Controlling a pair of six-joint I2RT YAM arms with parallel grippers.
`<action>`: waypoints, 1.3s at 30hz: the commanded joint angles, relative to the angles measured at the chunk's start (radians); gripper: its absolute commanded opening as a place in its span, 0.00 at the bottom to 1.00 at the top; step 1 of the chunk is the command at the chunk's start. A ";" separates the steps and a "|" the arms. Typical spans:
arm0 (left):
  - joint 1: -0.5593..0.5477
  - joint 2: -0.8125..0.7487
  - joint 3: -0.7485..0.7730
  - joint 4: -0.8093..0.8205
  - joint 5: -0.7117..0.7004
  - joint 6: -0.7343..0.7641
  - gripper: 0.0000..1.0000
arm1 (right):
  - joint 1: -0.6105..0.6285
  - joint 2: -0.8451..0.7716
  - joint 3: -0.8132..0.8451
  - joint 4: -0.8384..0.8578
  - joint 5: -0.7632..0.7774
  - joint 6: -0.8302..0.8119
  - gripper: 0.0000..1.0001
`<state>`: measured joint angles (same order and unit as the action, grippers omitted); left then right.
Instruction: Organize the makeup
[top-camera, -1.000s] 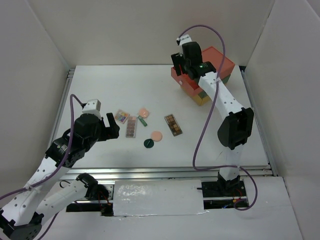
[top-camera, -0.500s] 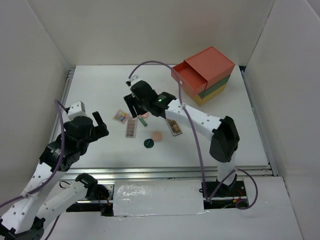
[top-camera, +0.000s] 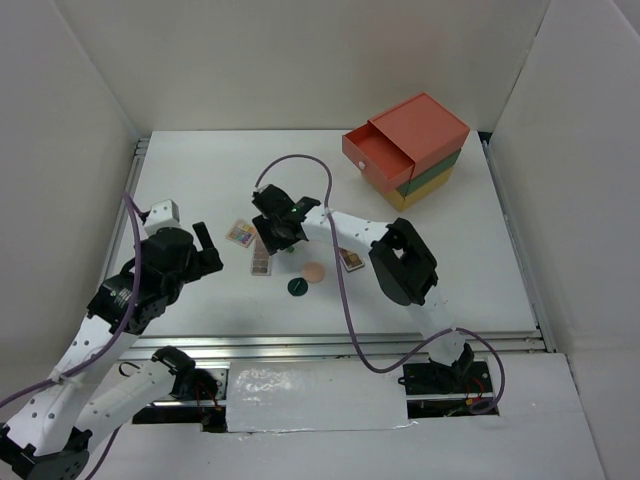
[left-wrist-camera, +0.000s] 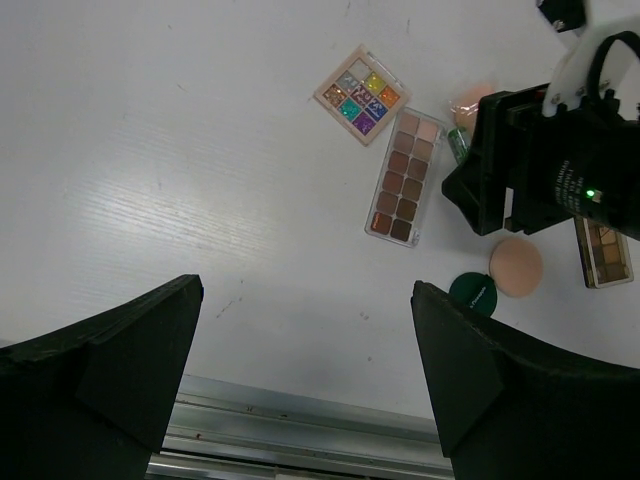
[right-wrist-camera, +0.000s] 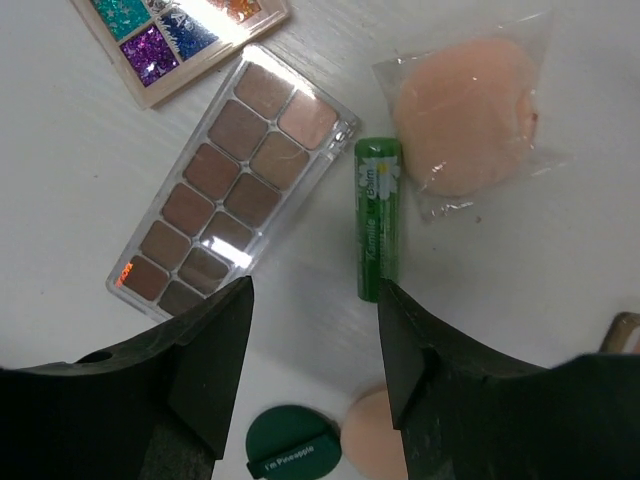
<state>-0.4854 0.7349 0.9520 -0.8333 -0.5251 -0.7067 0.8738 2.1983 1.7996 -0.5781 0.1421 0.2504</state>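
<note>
White table, white walls. My right pincer is half open above the green tube, which lies flat between the long palette and the wrapped peach compact. My left pincer is spread wide.

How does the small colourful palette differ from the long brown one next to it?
The colourful palette is square with bright glittery pans; the brown palette is long, with two rows of brown pans. The colourful palette is smaller. Both lie flat, face up, close together.
</note>
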 joint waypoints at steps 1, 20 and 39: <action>0.005 -0.009 0.021 0.039 0.011 0.024 0.99 | -0.001 0.047 0.069 -0.003 0.007 0.015 0.59; 0.007 -0.023 0.008 0.065 0.059 0.052 0.99 | -0.052 0.113 0.116 -0.031 0.030 0.015 0.52; 0.005 -0.035 0.007 0.069 0.060 0.055 0.99 | -0.041 -0.095 0.089 -0.037 -0.012 -0.023 0.12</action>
<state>-0.4847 0.7094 0.9520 -0.7925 -0.4656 -0.6792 0.8268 2.2860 1.8816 -0.6228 0.1417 0.2409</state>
